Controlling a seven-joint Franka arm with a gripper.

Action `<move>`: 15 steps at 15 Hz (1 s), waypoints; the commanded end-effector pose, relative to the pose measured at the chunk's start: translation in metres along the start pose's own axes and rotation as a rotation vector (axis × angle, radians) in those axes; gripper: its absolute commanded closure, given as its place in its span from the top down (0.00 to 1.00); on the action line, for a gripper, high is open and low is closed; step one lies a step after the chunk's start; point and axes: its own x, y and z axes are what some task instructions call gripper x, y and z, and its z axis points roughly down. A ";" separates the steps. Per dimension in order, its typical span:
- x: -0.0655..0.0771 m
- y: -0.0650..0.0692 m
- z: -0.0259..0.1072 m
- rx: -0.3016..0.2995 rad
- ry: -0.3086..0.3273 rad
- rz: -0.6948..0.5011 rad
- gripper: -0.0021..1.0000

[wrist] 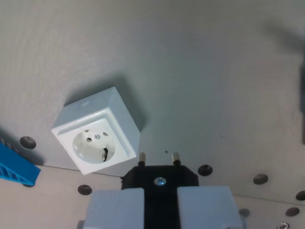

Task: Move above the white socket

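Note:
A white socket, a square box with a round recessed face, sits on the grey table at the wrist view's left of centre. My gripper is at the bottom centre, its two pale fingers shut on a black plug. The plug's two metal pins point away from me. The plug is to the wrist view's right of the socket and a little below it in the picture, and is apart from it.
A blue plastic part shows at the left edge. Several dark round holes dot the table along the bottom. A dark blurred object is at the right edge.

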 end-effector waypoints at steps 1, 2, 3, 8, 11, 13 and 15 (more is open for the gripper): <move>-0.011 -0.007 0.009 -0.040 0.102 -0.170 0.00; -0.013 -0.009 0.012 -0.043 0.104 -0.187 0.00; -0.015 -0.011 0.016 -0.045 0.103 -0.200 0.00; -0.027 -0.021 0.033 -0.055 0.107 -0.271 0.00; -0.033 -0.028 0.043 -0.060 0.099 -0.309 0.00; -0.037 -0.032 0.050 -0.062 0.094 -0.329 0.00; -0.041 -0.036 0.056 -0.064 0.092 -0.345 0.00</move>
